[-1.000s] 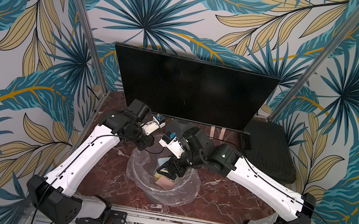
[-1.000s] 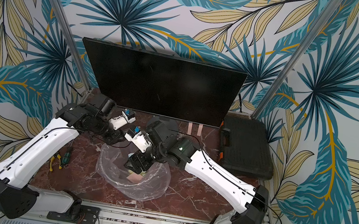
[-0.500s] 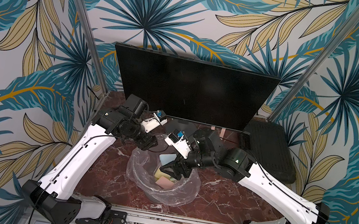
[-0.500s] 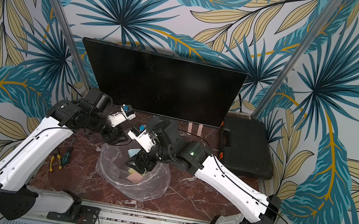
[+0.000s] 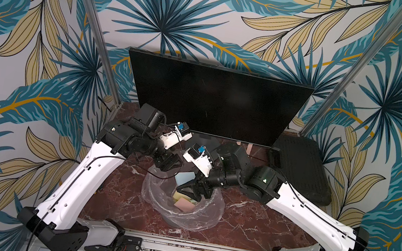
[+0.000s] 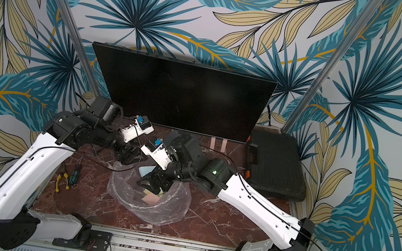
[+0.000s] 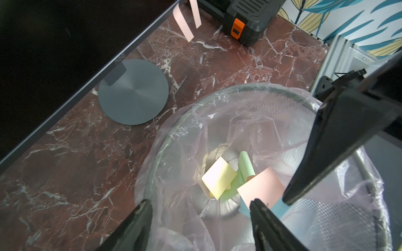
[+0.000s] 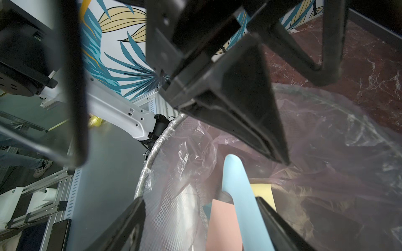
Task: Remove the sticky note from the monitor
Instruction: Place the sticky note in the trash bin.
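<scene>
1. Far left of the red-brown marble tabletop (image 6: 219, 226): two small hand tools, one yellow-handled (image 6: 61, 183) and one green-handled (image 6: 74, 176), side by side next to the left arm's white link.
2. Left gripper (image 7: 198, 206): poised above the rim of the silver-grey wire-mesh wastebasket lined with clear plastic (image 7: 250, 87), pointing down into it. Jaws spread and empty.
3. Wastebasket: on the tabletop in front of the screen, between both arms. At its bottom, overlapping: a yellow paper square (image 7: 218, 177), a curled green paper square (image 7: 245, 164) and a pink paper square (image 7: 261, 187).
4. Light blue sticky note (image 8: 237, 184): off the screen, curled, over the wastebasket's mouth. Runs along the inner face of one finger of the right gripper (image 8: 199, 201), possibly clinging there; contact hard to judge.
5. Right gripper: lowered into the wastebasket's mouth. Jaws wide apart, not pinching the note.
6. Large flat black-screened monitor (image 5: 215, 98): upright at the rear against the leaf-patterned wall. Round grey metal disc base (image 7: 132, 92) on the marble, near the wastebasket.
7. Two pale pink paper strips (image 7: 183, 24): at the monitor's lower edge, right of the base.
8. Black ribbed plastic case with an orange latch (image 5: 299, 173): flat at far right, beside the monitor's right corner.
</scene>
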### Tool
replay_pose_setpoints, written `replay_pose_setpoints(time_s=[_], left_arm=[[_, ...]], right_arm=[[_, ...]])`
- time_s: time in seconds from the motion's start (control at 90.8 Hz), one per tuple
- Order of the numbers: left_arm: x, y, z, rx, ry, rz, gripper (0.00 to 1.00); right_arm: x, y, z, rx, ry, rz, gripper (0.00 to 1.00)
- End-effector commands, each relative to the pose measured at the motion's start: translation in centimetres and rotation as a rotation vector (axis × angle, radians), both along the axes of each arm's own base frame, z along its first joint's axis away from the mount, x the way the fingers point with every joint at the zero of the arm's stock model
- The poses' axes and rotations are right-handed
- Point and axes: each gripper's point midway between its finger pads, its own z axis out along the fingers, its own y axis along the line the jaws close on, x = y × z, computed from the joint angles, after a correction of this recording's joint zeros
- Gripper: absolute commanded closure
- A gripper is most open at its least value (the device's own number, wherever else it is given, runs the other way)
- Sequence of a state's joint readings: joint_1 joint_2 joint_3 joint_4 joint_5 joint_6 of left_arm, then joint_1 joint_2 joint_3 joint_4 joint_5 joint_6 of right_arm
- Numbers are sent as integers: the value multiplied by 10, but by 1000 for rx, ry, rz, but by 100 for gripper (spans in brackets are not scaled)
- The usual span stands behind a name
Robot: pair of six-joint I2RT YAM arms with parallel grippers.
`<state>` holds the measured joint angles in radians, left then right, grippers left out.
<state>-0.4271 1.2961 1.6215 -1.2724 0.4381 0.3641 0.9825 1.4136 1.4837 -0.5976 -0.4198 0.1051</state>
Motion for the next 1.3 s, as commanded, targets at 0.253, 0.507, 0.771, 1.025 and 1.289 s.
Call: replay_pose_setpoints(time_s=[0.253,0.507,0.771,1.025,1.289], left_arm=[[-48,-7,-24,-11,137,-159,28],[-53,3,-23,19,81,-151,28],[-26,13,-26,90,3,-52,27],[3,26,-21,153,-92,69,27],[17,40,-13,176,-124,130,26]], right_arm=[[21,-3,12,42,-19,-103,20],[35,-8,12,55,-6,-152,21],[23,-5,12,74,31,-92,20],[24,-16,22,91,-8,-129,20],[39,-44,35,112,-48,-256,21]])
